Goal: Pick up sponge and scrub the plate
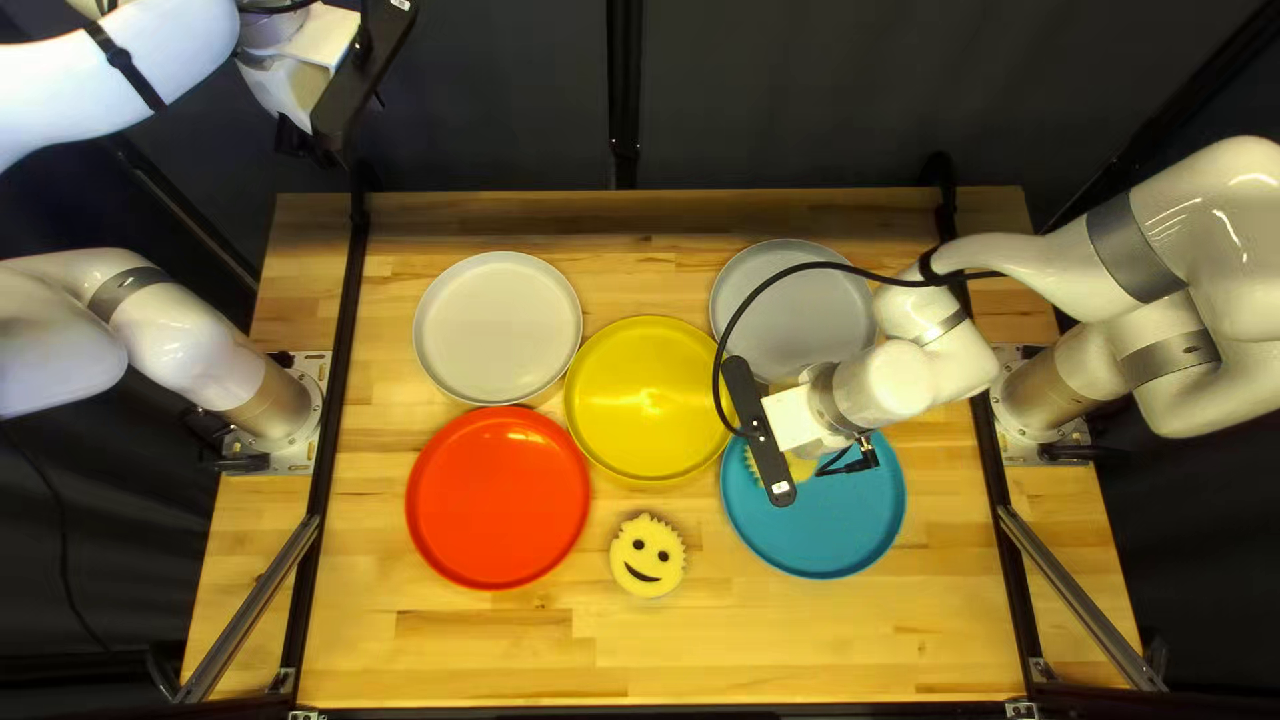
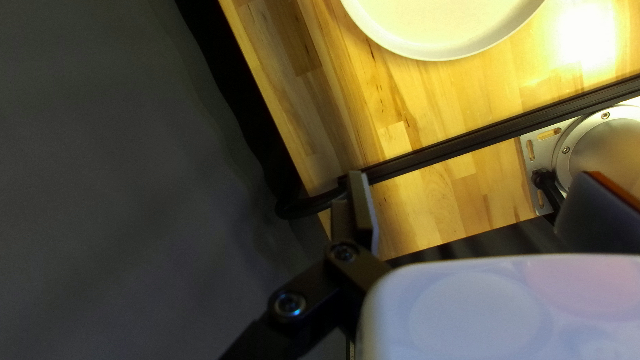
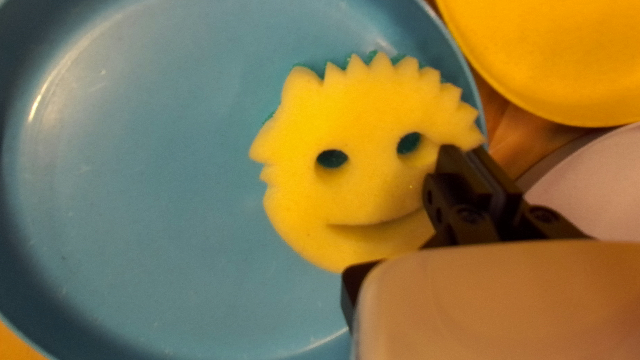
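Yellow sponge [image 3: 367, 190] on blue plate [image 3: 153, 187]

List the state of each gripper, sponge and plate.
Right gripper, shut on the near sponge's edge
Near sponge, smile up, in the blue plate
Left gripper, open, raised
Loose smiley sponge, smile up on the table
Blue plate, right side up, under the gripped sponge
Yellow plate, right side up
Red plate, right side up
White plate, right side up
Grey plate, partly hidden by the right arm
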You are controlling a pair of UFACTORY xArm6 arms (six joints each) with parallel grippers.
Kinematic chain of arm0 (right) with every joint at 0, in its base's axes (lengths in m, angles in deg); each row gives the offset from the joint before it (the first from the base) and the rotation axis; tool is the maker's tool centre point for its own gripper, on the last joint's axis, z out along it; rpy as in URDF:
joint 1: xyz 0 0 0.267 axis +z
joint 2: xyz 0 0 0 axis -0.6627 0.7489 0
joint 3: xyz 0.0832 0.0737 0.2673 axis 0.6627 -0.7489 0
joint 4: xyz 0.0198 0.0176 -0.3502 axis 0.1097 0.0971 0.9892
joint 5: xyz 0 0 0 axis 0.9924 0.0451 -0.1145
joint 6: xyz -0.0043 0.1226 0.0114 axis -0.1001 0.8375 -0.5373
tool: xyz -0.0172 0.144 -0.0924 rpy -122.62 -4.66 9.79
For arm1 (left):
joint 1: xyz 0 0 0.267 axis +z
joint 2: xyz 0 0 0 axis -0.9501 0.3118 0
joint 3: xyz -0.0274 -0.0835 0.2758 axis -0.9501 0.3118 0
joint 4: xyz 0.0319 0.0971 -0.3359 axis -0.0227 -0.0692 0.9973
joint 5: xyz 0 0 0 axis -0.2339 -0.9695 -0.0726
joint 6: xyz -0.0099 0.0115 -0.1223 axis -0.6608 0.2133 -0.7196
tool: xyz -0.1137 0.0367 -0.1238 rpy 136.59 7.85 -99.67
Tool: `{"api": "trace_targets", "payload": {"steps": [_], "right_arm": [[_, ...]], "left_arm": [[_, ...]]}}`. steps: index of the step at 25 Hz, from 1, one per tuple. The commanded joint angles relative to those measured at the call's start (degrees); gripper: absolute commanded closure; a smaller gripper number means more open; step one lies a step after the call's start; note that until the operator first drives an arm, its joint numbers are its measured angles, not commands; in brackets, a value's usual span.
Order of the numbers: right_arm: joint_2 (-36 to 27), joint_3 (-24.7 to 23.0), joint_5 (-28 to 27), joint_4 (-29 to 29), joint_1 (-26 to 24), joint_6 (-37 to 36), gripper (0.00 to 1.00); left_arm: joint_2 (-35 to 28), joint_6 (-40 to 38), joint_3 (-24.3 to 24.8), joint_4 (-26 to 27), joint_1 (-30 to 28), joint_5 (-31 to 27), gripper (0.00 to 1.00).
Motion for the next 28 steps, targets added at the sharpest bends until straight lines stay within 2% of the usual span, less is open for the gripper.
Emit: {"api": "trace_targets", "payload": {"steps": [1,7,13,18,28], "right_arm": [[-3.2,-2.4,-2.6,-1.7,3.2,1.2,1.0],[-6.6,-5.0,-5.4,-4.1,5.9,0.9,1.0],[-8.8,-7.3,-6.4,-6.6,6.2,-1.0,1.0],[-9.3,-7.7,-5.1,-7.2,3.2,-3.2,1.0],[-3.8,-3.3,-1.0,-5.3,-4.3,-8.8,1.0]], "left_arm": [[0.0,0.0,0.0,0.0,0.0,0.0,0.0],[0.0,0.0,0.0,0.0,0.0,0.0,0.0],[0.0,0.0,0.0,0.0,0.0,0.0,0.0],[0.0,0.0,0.0,0.0,0.0,0.0,0.0],[0.0,0.0,0.0,0.0,0.0,0.0,0.0]]}}
